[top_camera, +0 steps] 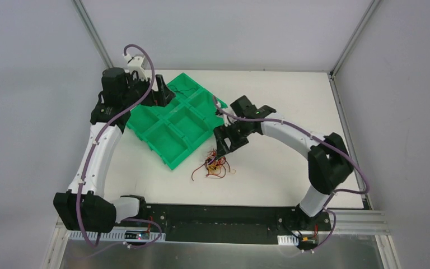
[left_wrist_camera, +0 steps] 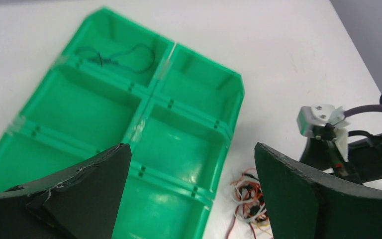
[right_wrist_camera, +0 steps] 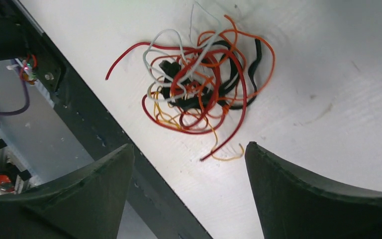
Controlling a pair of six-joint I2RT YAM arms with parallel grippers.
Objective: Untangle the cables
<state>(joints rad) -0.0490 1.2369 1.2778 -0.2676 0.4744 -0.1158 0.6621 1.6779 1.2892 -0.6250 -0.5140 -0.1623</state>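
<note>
The cables [top_camera: 214, 166] are a small tangle of red, orange, yellow, black and white wires on the white table, just off the green tray's near corner. The tangle fills the upper middle of the right wrist view [right_wrist_camera: 199, 84] and shows partly behind the right-hand finger in the left wrist view [left_wrist_camera: 246, 196]. One dark wire [left_wrist_camera: 117, 56] lies alone in the tray's far compartment. My right gripper [top_camera: 221, 150] is open and empty, just above the tangle's far side. My left gripper [top_camera: 162, 96] is open and empty, over the tray's far end.
The green tray [top_camera: 168, 147] with several compartments lies tilted at the table's middle left; it shows in the left wrist view [left_wrist_camera: 236, 99]. A black rail [top_camera: 213, 216] runs along the table's near edge, close to the tangle.
</note>
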